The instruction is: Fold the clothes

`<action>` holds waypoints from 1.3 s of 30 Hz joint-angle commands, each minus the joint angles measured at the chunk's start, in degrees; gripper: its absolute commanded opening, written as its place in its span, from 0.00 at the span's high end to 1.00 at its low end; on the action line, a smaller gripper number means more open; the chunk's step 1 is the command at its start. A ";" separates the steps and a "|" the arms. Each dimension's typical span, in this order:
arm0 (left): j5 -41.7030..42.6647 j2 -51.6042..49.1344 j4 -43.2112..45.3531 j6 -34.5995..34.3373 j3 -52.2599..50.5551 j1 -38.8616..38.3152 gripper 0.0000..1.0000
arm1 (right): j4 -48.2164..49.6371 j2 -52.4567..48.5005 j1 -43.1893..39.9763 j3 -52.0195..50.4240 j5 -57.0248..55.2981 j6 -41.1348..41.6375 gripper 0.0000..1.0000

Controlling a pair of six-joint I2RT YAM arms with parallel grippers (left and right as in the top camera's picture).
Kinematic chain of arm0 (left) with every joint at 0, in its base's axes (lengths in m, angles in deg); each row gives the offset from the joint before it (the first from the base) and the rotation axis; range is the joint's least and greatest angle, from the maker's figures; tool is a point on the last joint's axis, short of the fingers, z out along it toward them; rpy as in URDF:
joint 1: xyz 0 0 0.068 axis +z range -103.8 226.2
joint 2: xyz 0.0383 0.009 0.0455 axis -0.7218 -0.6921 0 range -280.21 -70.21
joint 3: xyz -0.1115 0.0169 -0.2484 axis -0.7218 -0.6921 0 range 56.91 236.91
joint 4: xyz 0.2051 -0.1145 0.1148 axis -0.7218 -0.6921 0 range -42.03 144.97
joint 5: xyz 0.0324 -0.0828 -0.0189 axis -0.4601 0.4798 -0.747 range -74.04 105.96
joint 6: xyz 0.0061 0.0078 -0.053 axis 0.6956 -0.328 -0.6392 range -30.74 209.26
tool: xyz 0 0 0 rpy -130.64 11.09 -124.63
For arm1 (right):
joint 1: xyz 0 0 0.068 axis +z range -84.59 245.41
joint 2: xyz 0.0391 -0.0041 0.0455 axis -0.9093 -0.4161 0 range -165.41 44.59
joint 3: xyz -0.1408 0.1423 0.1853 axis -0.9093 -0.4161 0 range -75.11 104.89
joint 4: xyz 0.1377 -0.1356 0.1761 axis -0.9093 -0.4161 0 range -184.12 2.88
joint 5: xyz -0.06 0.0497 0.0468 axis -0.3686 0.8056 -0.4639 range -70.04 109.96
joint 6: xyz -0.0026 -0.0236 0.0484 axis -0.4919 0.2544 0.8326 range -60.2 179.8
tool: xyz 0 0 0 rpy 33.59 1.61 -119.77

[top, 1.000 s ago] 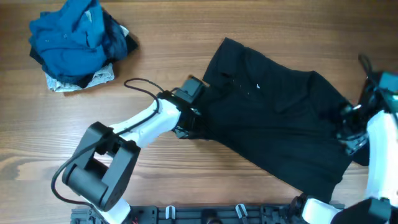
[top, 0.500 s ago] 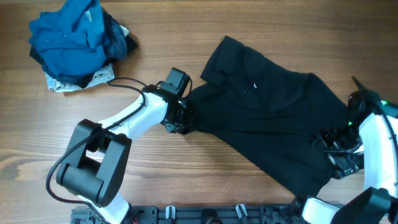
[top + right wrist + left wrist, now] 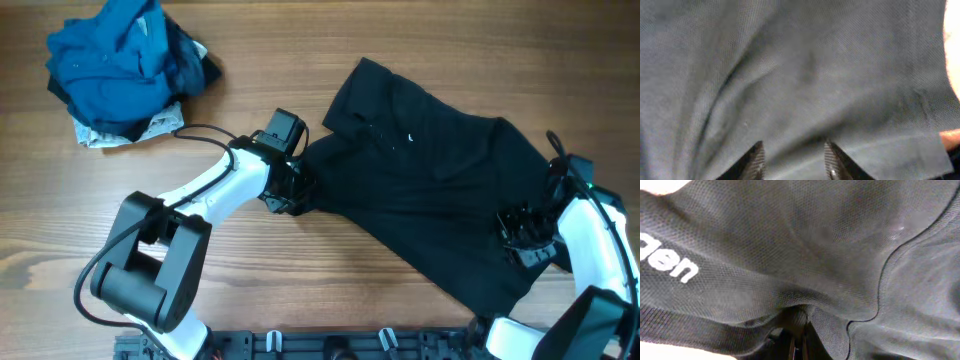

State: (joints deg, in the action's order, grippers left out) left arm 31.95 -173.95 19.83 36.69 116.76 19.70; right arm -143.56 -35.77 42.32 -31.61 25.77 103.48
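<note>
Right claw: your right claw [image 3: 794, 161] rests on the near right hem of the shirt [image 3: 430, 190]. Its fingers stand apart with cloth lying flat between them and nothing pinched yet. I judge it is set there to take that corner.
Left claw: your left claw [image 3: 292, 192] is clamped on a bunched fold at the shirt's left edge, likely to anchor that side while the other corner is taken.
Shirt: it lies slantwise on the table [image 3: 330, 300], right of centre, with the white mark [image 3: 412, 138] facing up. It is not yet folded.
Far pile: the blue clothes [image 3: 115, 60] sit in the far left corner, well apart from the shirt, so leave them.
Change: a second ago your right claw stood at the shirt's right edge; now it is in over the hem. Your left claw drew its fold leftward, then held.
</note>
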 commanded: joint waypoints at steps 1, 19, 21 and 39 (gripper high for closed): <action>-0.35 -0.52 -0.66 1.44 0.37 0.42 0.96 | 1.62 -3.04 -0.22 -0.57 0.68 1.05 0.65; -0.44 -0.52 3.43 1.16 0.37 0.42 0.96 | 33.33 -27.87 -0.11 -0.24 12.31 2.29 0.73; -0.92 -0.52 4.90 1.18 0.37 0.42 0.96 | 36.70 -30.73 0.17 0.76 14.32 3.04 0.74; -18.64 -0.52 14.75 -6.14 0.37 2.21 0.95 | 6.93 -47.78 17.05 54.21 5.07 -10.80 0.11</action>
State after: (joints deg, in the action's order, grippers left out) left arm 17.88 -173.95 35.07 31.49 116.76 19.87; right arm -128.59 -80.81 59.61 16.17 40.17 96.05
